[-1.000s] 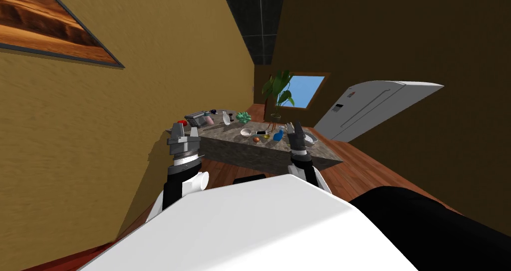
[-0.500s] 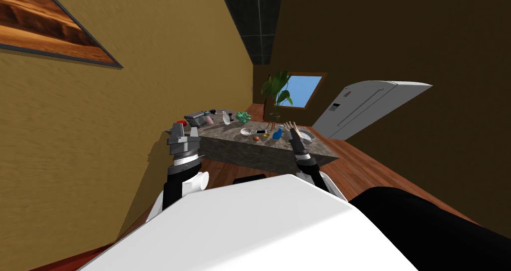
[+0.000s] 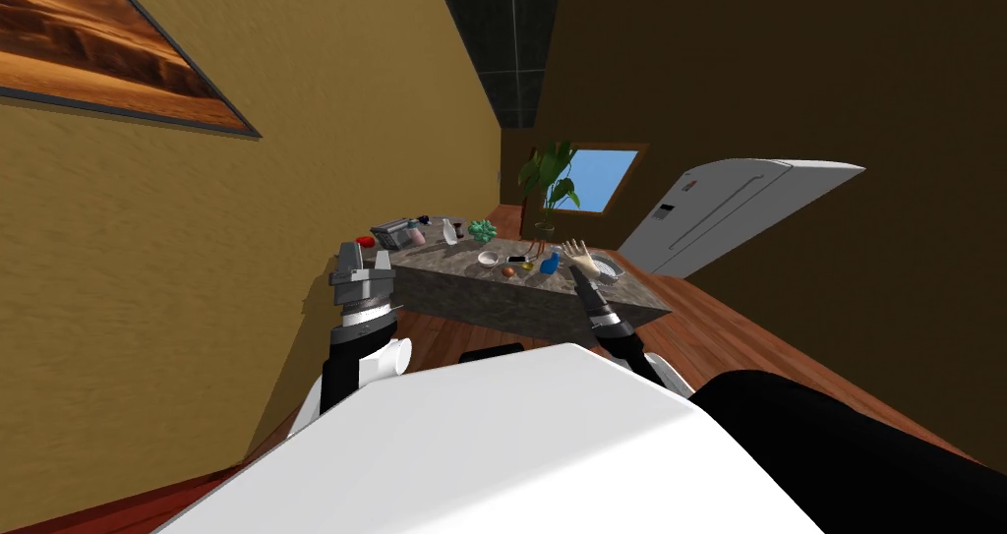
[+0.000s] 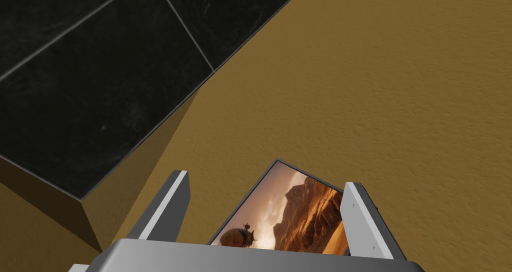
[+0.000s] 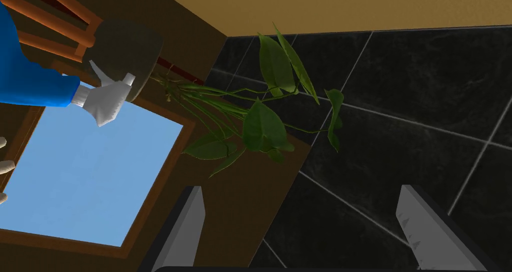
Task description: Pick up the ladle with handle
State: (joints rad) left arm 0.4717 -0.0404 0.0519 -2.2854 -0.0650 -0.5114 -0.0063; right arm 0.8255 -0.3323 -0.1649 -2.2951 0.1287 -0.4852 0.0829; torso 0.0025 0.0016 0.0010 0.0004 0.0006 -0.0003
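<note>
Head view, ladle: somewhere among the small things on the stone-topped counter (image 3: 472, 302); too small to single out.
Right arm: stretched forward over the counter's near right corner, the right gripper (image 3: 578, 274) just short of a pale hand-shaped thing (image 3: 582, 253).
Right jaws: spread wide, nothing between them.
Near that gripper: one blue spray bottle (image 5: 30, 78) with a white nozzle, and one pale basin (image 3: 609, 270) at the right edge.
Middle of the counter: one white bowl (image 3: 487, 259), one small brown ball (image 3: 508, 271).
Far edge: one clear bottle (image 3: 449, 231), one green clump (image 3: 481, 229), one grey box (image 3: 393, 233), one red thing (image 3: 365, 240) at the far left corner.
Left arm: bent up beside the counter's left end, the left gripper (image 3: 364, 260) pointing upward.
Left jaws: spread, empty.
Beyond the counter: one potted plant (image 3: 546, 179), one window (image 3: 600, 177), one white fridge (image 3: 728, 213).
</note>
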